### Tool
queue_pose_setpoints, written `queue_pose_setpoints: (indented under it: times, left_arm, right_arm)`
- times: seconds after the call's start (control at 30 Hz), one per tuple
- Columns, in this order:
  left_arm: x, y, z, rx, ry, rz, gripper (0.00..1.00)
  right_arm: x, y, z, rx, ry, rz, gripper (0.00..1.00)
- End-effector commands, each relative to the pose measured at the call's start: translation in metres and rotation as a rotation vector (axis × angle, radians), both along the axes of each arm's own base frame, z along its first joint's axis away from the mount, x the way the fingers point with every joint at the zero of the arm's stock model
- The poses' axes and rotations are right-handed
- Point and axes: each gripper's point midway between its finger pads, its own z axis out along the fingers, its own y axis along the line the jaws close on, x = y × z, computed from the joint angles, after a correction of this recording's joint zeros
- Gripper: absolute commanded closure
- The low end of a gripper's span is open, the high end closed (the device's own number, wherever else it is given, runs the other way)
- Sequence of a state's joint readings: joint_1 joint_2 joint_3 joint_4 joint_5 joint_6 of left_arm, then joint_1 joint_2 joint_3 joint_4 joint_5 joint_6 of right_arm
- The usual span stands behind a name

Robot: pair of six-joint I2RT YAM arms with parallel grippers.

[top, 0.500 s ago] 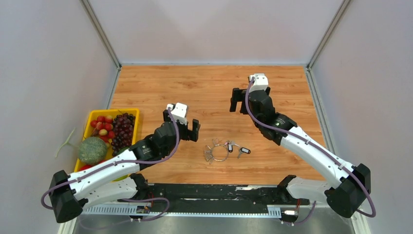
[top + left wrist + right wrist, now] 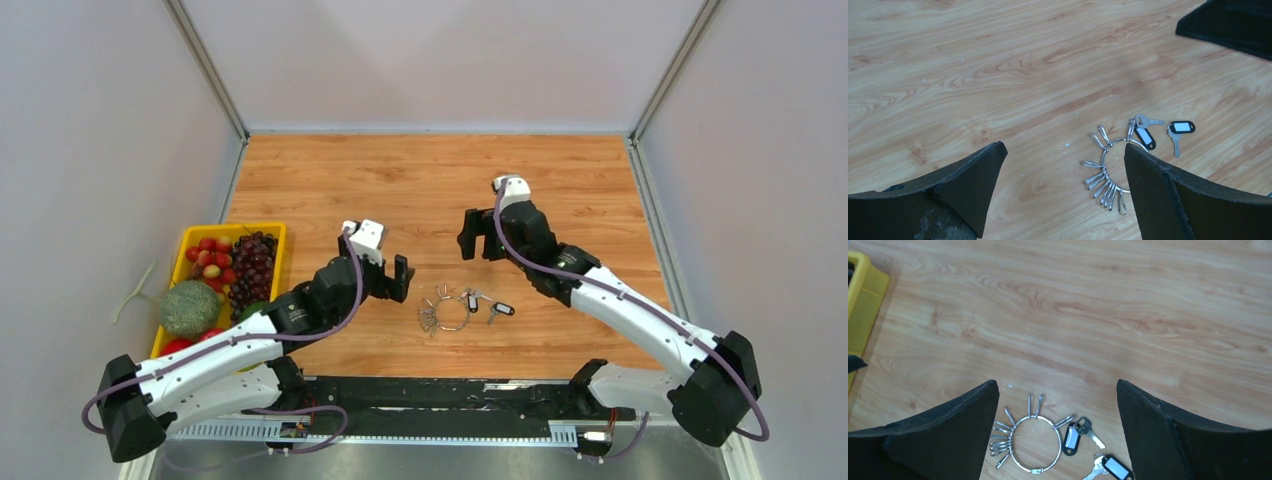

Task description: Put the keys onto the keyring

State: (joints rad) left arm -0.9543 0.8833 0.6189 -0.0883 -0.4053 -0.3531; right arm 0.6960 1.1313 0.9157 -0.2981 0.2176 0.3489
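Between the two arms on the wooden table (image 2: 400, 180), the keyring (image 2: 447, 312) is lying flat, with the two black-tagged keys (image 2: 502, 309) lying just beside it. The left gripper (image 2: 1063, 150) and right gripper (image 2: 1056, 385) are hovering wide open, empty. These light, thin, slippery pieces are probably calling for a pinch on the plastic tags.

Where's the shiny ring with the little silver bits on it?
In the top view the keyring lies flat on the wooden table, near the middle of its front edge, with the black-tagged keys just to its right.
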Motion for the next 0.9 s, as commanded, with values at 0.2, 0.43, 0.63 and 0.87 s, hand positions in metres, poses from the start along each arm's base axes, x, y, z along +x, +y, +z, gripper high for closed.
queue_pose_setpoints:
  times: [0.2,0.43,0.63,0.87]
  left_arm:
    - [-0.002,0.034,-0.005,-0.058,-0.057,0.12,0.0]
    - [-0.006,0.044,-0.014,-0.088,-0.068,0.144,0.0]
    - [-0.008,0.049,-0.014,-0.103,-0.074,0.156,0.0]
    - [-0.009,0.05,-0.011,-0.125,-0.087,0.151,0.0]
  right_arm:
    - [-0.025,0.053,-0.075,-0.015,0.228,0.101,0.29]
    - [-0.035,0.088,-0.105,-0.099,0.255,0.193,0.45]
    - [-0.034,0.11,-0.12,-0.12,0.267,0.253,0.62]
    - [-0.027,0.116,-0.131,-0.161,0.268,0.266,0.62]
